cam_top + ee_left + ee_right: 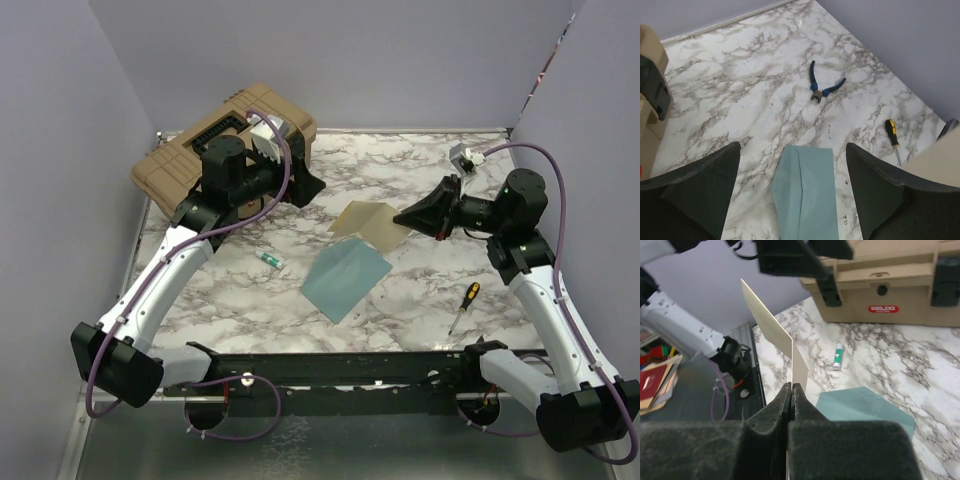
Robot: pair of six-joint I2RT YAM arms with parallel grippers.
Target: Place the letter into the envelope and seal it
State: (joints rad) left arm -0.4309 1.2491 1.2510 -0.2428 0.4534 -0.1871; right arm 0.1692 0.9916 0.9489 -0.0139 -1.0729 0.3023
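Cream letter (772, 325) between closed right fingers (771, 414), teal envelope (865, 407) near.

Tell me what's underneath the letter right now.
Marble table and a corner of the teal envelope lie beneath the letter, which the right gripper pinches. The table patch directly under the sheet is covered from above.
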